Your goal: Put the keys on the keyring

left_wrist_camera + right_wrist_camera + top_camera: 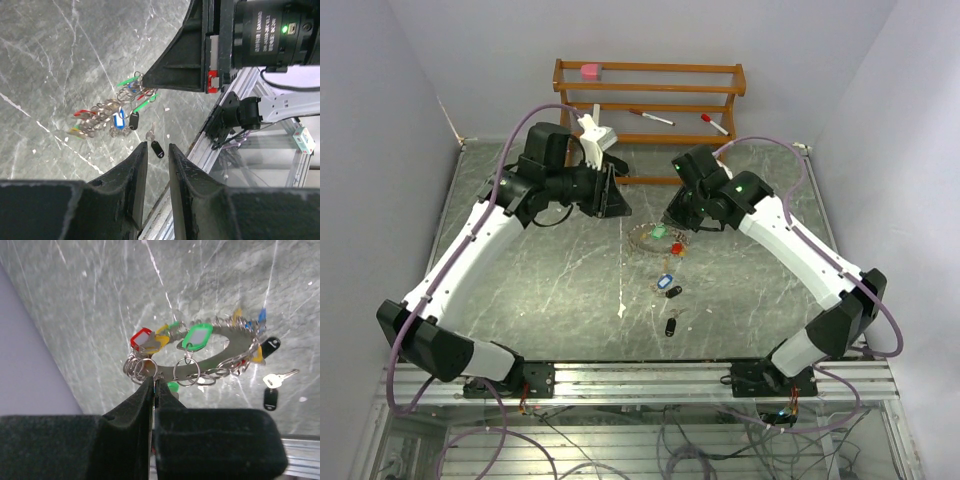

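My right gripper (152, 382) is pinched shut on the wire of the keyring (660, 236), which sits just right of the table's (550, 280) middle with its red, yellow and green tags bunched around it. Whether the ring is lifted clear of the surface I can't tell. My left gripper (157, 147) hangs to the left of the ring, its fingers only a narrow gap apart and holding nothing.

By my read, the work has barely started. Three keys lie loose on the near side of the ring: a blue key (666, 282), a black key (674, 292) just beside it, and a second black key (670, 326) nearer to me. None is picked up. I judge the ring is secured, and every loose key has yet to be grasped and threaded on.
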`<action>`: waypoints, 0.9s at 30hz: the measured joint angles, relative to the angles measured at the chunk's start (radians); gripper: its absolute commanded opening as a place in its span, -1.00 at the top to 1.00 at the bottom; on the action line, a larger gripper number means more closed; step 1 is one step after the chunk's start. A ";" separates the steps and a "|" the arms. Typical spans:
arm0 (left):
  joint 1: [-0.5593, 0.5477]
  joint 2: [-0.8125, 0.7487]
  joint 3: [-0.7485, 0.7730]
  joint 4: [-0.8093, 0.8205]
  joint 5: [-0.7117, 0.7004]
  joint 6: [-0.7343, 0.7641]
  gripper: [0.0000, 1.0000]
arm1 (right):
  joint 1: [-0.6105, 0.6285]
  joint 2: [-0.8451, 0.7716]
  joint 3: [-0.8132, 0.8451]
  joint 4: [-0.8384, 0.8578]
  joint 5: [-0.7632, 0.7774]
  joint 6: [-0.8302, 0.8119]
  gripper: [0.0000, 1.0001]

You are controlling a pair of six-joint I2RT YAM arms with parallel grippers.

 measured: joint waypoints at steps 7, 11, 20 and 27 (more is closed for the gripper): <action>0.000 0.034 0.040 0.017 -0.003 -0.043 0.34 | 0.018 0.050 0.024 -0.023 0.127 0.231 1.00; -0.001 0.037 0.040 0.023 -0.001 -0.080 0.40 | 0.021 0.050 0.027 -0.032 0.177 0.355 1.00; -0.002 0.082 0.019 0.096 0.022 -0.193 0.34 | 0.044 0.063 0.118 -0.091 0.238 0.572 1.00; 0.006 0.108 -0.003 0.184 0.068 -0.288 0.17 | 0.120 0.117 0.228 -0.093 0.289 0.602 1.00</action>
